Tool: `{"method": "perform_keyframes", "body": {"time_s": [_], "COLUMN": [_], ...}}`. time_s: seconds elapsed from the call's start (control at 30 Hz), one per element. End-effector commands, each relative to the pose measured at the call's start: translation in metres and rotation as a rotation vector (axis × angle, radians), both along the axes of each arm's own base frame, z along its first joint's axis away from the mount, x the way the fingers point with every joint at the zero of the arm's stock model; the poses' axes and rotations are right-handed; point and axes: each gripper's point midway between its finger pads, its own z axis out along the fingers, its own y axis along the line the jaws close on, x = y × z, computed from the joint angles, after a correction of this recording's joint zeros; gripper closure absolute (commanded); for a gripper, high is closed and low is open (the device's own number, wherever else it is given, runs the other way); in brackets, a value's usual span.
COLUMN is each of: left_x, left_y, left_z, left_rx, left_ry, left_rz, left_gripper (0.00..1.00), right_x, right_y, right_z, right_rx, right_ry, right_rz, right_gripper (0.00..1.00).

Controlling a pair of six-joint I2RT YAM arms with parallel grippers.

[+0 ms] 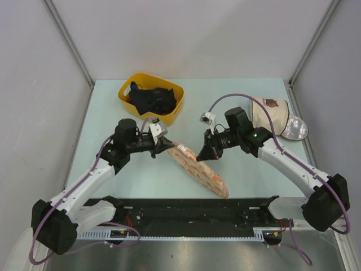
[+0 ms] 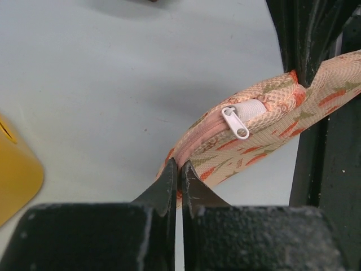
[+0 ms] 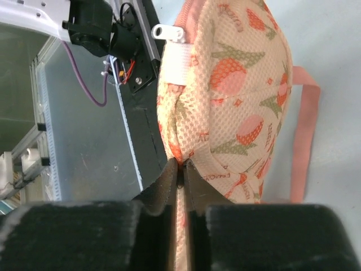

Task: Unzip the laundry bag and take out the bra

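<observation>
Near the right end effector (image 3: 180, 167), lettering (image 3: 227, 176) on the laundry bag (image 3: 231, 84) is unreadable.

Nothing on screen reads cleanly. In the right wrist view, lower middle of the frame, the laundry bag (image 3: 237, 84) has a line of tiny red lettering (image 3: 224, 176) in its print, just below one of the flower shapes. It is too small and too broken up by the mesh to spell out. In the top view, upper right, the beige bag (image 1: 265, 116) has a brown mark (image 1: 272, 103) on it, just a dark blotch from here, with no letters to make out. In the left wrist view, the bag's print shows shapes only, no words.
</observation>
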Motion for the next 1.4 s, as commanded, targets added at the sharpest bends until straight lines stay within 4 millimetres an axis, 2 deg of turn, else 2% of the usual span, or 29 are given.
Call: {"method": "perform_keyframes", "body": {"time_s": [0.0,0.07,0.1,0.17,0.2,0.23,0.3,0.43,0.57,0.8,0.9,1.0,1.2,1.27,1.3,1.33,1.37], "left_x": [-0.007,-0.002,-0.002,-0.006,-0.006,-0.006,-0.008,-0.009,-0.006,0.002,0.002,0.002,-0.001,-0.001,-0.002,-0.002,-0.003], "left_y": [-0.010,-0.011,-0.011,-0.014,-0.015,-0.015,-0.015,-0.014,-0.013,-0.010,-0.010,-0.010,-0.010,-0.010,-0.009,-0.009,-0.010], "left_z": [0.021,0.027,0.027,0.028,0.032,0.032,0.032,0.032,0.029,0.020,0.020,0.020,0.021,0.023,0.023,0.023,0.023], "left_rx": [-0.074,-0.112,-0.122,-0.146,-0.161,-0.170,-0.174,-0.163,-0.148,-0.115,-0.118,-0.119,-0.119,-0.123,-0.123,-0.122,-0.121], "left_ry": [-0.002,0.039,0.058,0.105,0.100,0.107,0.098,0.100,0.101,0.110,0.111,0.111,0.103,0.098,0.098,0.099,0.100], "left_rz": [-0.027,0.023,0.033,0.037,0.038,0.048,0.050,0.060,0.075,0.124,0.128,0.130,0.122,0.122,0.123,0.123,0.118], "left_gripper": [1.00,1.00,0.99,0.99,1.00,1.00,1.00,1.00,1.00,1.00,1.00,1.00,1.00,1.00,1.00,1.00,1.00], "right_x": [0.024,0.033,0.046,0.048,0.058,0.051,0.055,0.049,0.043,0.025,0.020,0.024,0.049,0.051,0.052,0.053,0.052], "right_y": [0.003,-0.002,-0.008,-0.007,-0.011,-0.003,0.000,0.016,0.025,0.036,0.045,0.052,0.053,0.055,0.056,0.057,0.058], "right_z": [0.012,0.009,0.004,0.006,0.004,0.007,0.018,0.033,0.037,0.066,0.067,0.060,0.022,0.013,0.011,0.011,0.011], "right_rx": [0.015,-0.019,-0.067,-0.097,-0.140,-0.143,-0.136,-0.117,-0.088,-0.001,0.013,-0.003,-0.152,-0.176,-0.178,-0.176,-0.170], "right_ry": [-0.058,-0.073,-0.094,-0.147,-0.203,-0.236,-0.309,-0.406,-0.409,-0.408,-0.401,-0.404,-0.441,-0.437,-0.436,-0.430,-0.425], "right_rz": [-0.106,-0.170,-0.256,-0.297,-0.356,-0.340,-0.370,-0.349,-0.319,-0.309,-0.307,-0.322,-0.399,-0.396,-0.395,-0.403,-0.404], "right_gripper": [0.74,0.43,0.41,0.38,0.37,0.37,0.36,0.36,0.37,0.37,0.37,0.37,0.39,0.45,0.51,0.64,0.72]}}
